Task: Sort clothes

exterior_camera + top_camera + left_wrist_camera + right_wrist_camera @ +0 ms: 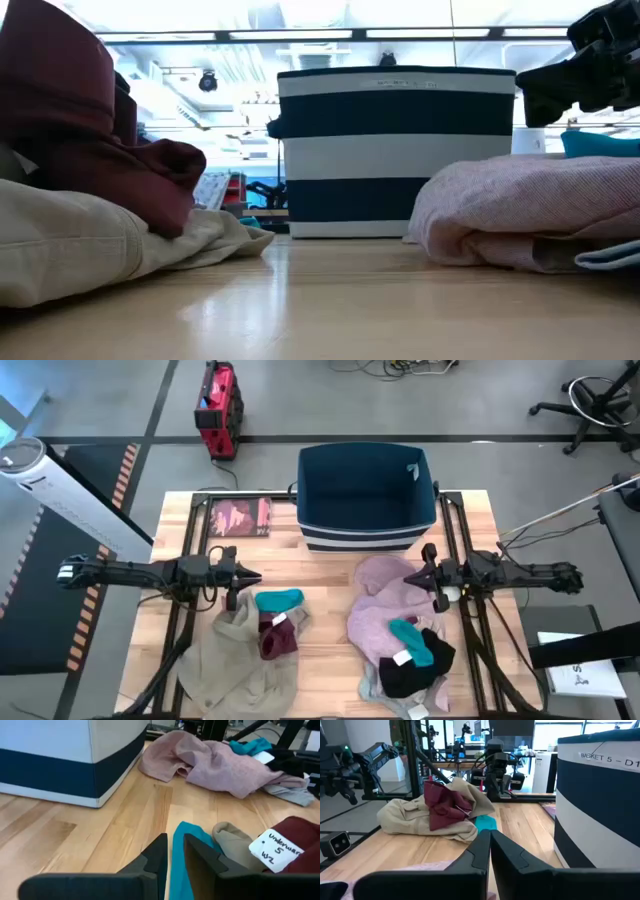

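Note:
My left gripper hangs above the table left of centre, its fingers a narrow gap apart and empty. A small teal piece lies just beyond it on the wood. Next to it, a maroon piece with a white label lies on a large beige garment. My right gripper is shut and empty above the far edge of the mauve-pink garment. A second teal piece, a black piece and a grey piece lie on that pile.
A navy basket with white stripes stands at the table's far middle. A flat dark-red booklet lies to its left. Bare wood lies between the two piles and in front of the basket. Dark frame rails run along both table sides.

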Controlling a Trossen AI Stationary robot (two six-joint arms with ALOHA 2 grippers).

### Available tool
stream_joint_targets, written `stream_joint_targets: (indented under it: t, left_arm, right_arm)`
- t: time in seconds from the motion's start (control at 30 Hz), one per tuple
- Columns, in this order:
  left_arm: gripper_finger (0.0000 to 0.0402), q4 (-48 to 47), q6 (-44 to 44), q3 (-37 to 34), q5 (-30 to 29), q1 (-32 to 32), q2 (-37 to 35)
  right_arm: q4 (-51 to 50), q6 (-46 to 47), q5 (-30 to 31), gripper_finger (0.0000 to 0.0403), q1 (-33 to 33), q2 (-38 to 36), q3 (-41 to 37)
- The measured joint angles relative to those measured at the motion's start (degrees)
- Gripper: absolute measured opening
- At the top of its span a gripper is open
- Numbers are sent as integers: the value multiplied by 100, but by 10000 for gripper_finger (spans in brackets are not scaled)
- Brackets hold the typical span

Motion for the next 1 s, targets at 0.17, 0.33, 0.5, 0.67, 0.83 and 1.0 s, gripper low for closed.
stream_joint_targets:
  t: [0.17,0.33,0.5,0.67,0.83,1.0]
  left_arm:
    - [50,-2,-1,0,0,0,132]
    - [50,0,-1,0,0,0,237]
    - [50,0,-1,0,0,0,320]
    - [50,-2,-2,0,-2,-2,384]
    - [50,0,-1,0,-1,0,434]
    - [50,0,0,0,0,0,436]
  right_arm:
    - [-2,0,0,0,2,0,0]
    - [-4,0,0,0,2,0,0]
    - [-2,0,0,0,2,0,0]
    - [-4,0,2,0,1,0,-1]
    - [-2,0,2,0,1,0,-2]
    - [-4,-1,2,0,0,0,-2]
